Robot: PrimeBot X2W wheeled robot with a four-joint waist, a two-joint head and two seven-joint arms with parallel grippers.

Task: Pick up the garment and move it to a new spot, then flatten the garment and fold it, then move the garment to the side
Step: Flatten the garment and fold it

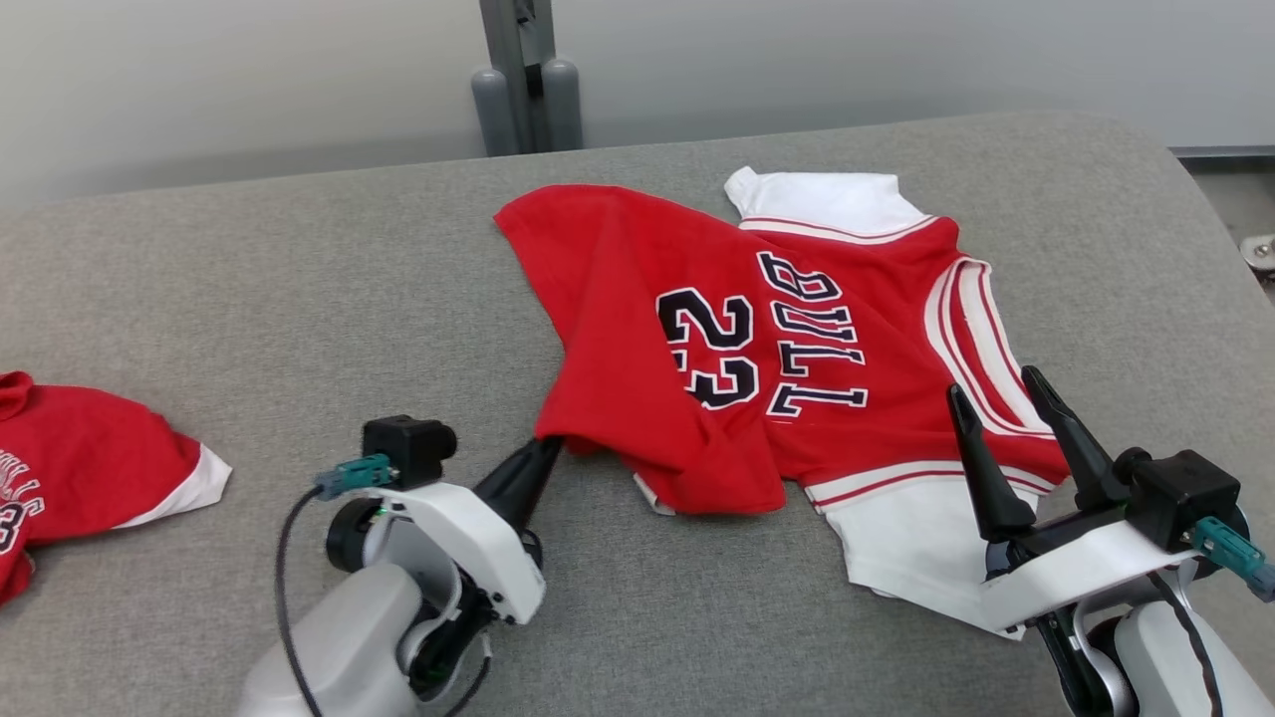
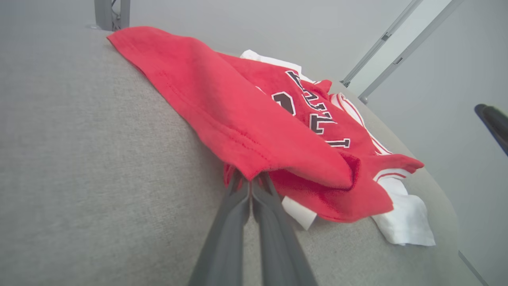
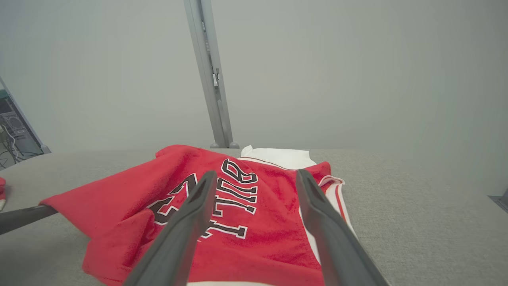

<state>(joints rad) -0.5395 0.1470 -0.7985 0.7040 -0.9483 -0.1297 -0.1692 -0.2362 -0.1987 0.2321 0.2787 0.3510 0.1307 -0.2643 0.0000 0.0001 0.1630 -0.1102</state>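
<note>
The garment (image 1: 777,339) is a red jersey with white sleeves and dark "BULLS 23" lettering, lying rumpled on the grey table (image 1: 299,299). My left gripper (image 1: 546,446) is shut on the jersey's near-left hem corner, which drapes over the closed fingertips (image 2: 251,180). The red cloth (image 2: 254,119) rises from that pinch toward the far side. My right gripper (image 1: 1001,390) stands open just above the jersey's near-right side, by the striped collar, nothing between its fingers (image 3: 198,198). In the right wrist view the lettering (image 3: 234,198) lies beyond the spread fingers.
A second red jersey (image 1: 80,468) lies at the table's left edge. A grey upright post (image 1: 523,75) stands behind the table's far edge. The table's rounded right corner (image 1: 1175,169) drops off beside my right arm.
</note>
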